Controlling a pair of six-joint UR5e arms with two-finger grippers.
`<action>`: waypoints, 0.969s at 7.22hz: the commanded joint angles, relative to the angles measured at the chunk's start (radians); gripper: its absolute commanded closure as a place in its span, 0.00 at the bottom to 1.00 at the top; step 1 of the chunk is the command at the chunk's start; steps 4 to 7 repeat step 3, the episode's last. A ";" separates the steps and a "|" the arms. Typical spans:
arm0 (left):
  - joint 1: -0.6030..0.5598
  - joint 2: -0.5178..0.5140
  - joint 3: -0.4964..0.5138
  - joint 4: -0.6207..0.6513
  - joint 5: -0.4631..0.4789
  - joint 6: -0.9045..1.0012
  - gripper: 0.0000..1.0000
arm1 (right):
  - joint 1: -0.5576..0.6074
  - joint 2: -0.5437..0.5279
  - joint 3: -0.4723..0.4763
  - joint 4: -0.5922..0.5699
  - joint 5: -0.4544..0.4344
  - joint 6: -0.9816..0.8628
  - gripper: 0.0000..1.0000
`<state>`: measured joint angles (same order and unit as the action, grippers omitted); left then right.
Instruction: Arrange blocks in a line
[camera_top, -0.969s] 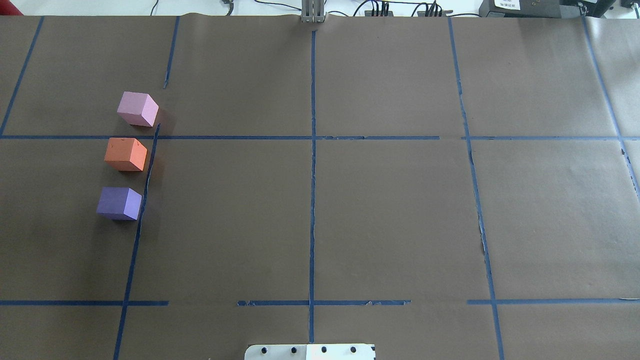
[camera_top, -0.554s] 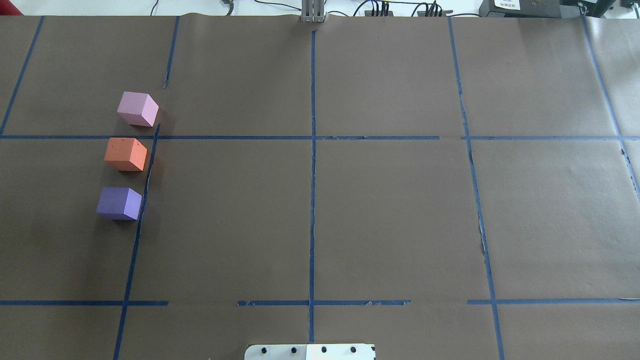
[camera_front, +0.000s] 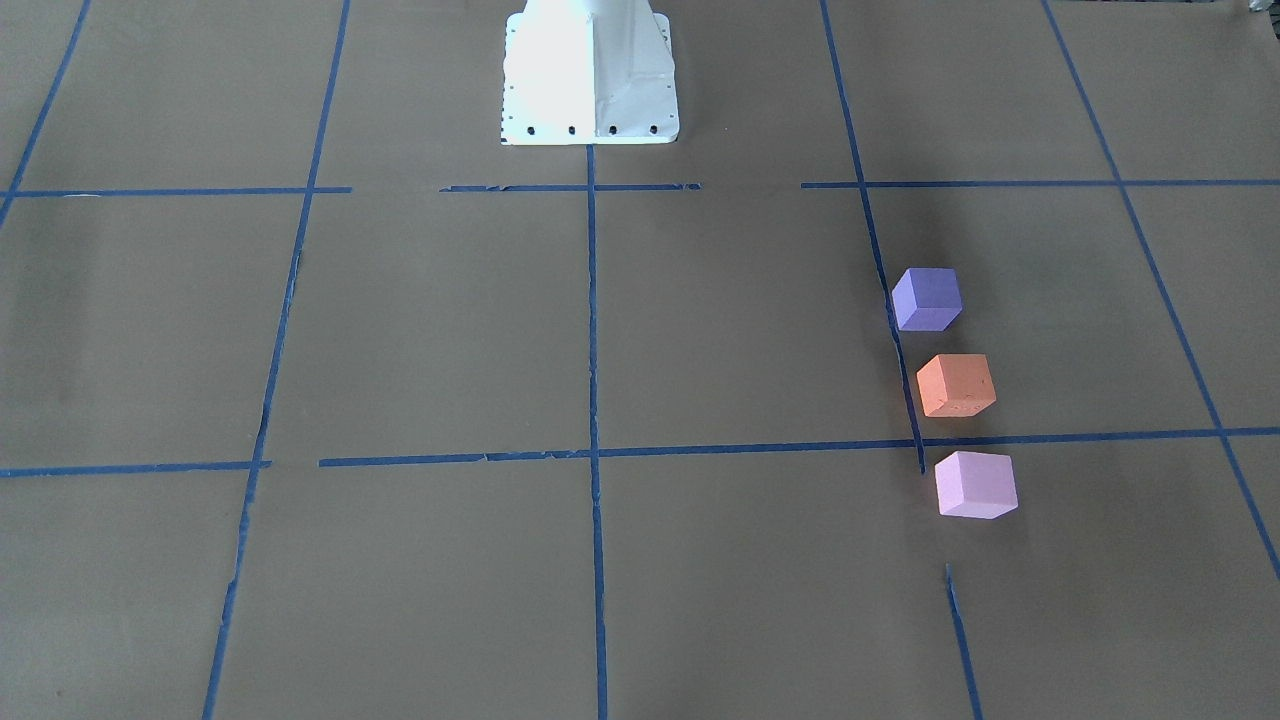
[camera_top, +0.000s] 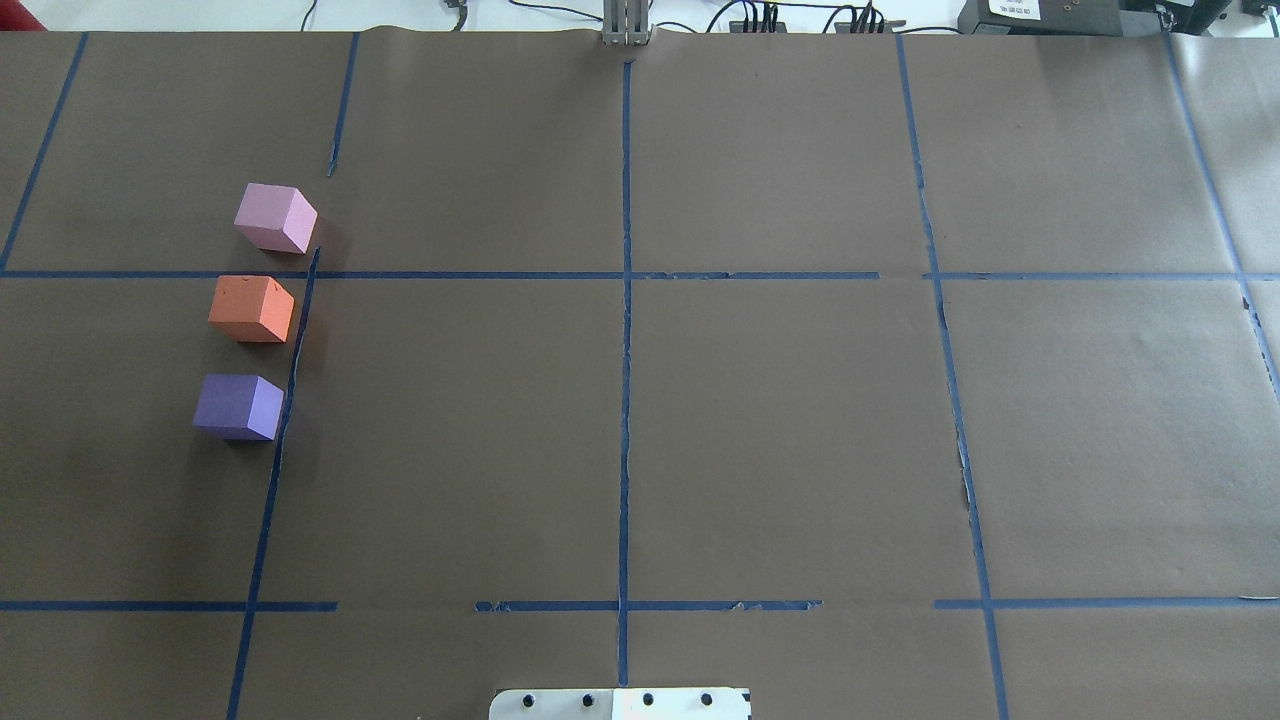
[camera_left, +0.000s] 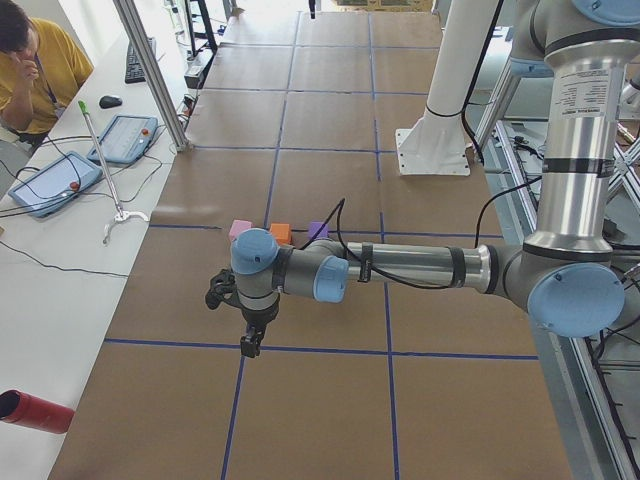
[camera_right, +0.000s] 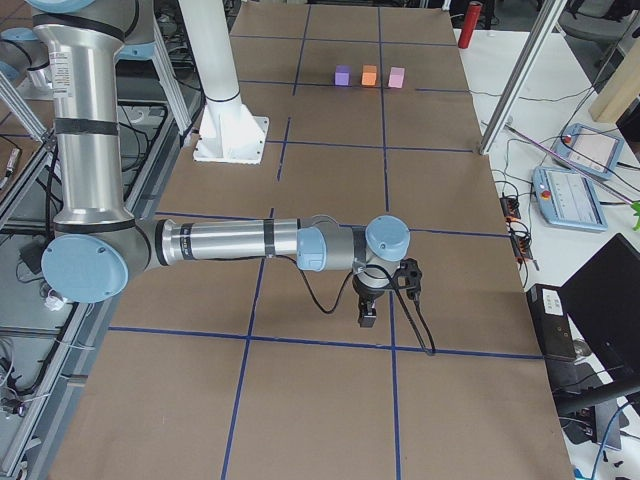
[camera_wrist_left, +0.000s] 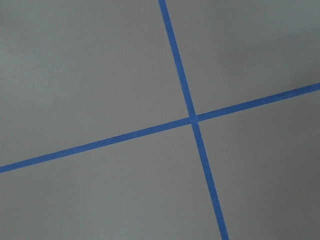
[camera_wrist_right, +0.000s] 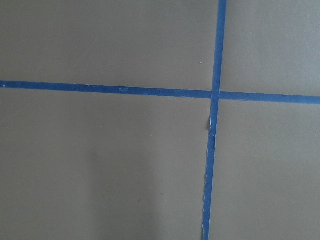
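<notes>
Row: spaced, at the surface's (camera_top: 780, 430) 9 o'clock seen overhead: pink block (camera_top: 274, 217), orange block (camera_top: 251, 309) at its 6 o'clock, purple block (camera_top: 238, 406) last.
Left gripper (camera_left: 250, 345): opening cannot be told.
Right gripper (camera_right: 367, 318): likewise unclear.

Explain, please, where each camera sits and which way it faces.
Overhead exterior: behind the base, looking forward and down; no arm shows.
Front-facing: across the table, facing the base at its top edge.
Exterior left: table's end; left arm near, left gripper hanging down.
Exterior right: opposite end; right arm near, right gripper hanging down.
Left wrist: looking down on a tape cross; no body shows.
Right wrist: likewise.
Shared: overhead and front-facing both show the orange block mid-row.
</notes>
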<state>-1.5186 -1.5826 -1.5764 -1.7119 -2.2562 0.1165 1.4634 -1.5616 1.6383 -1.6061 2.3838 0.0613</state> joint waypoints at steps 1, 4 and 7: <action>0.000 0.000 -0.001 0.000 0.000 0.000 0.00 | 0.000 0.000 0.000 0.000 0.000 0.000 0.00; 0.000 0.000 -0.005 0.000 0.000 0.000 0.00 | 0.000 0.000 0.000 0.000 0.000 0.000 0.00; 0.000 0.000 -0.005 0.000 0.000 0.000 0.00 | 0.000 0.000 0.000 0.000 0.000 0.000 0.00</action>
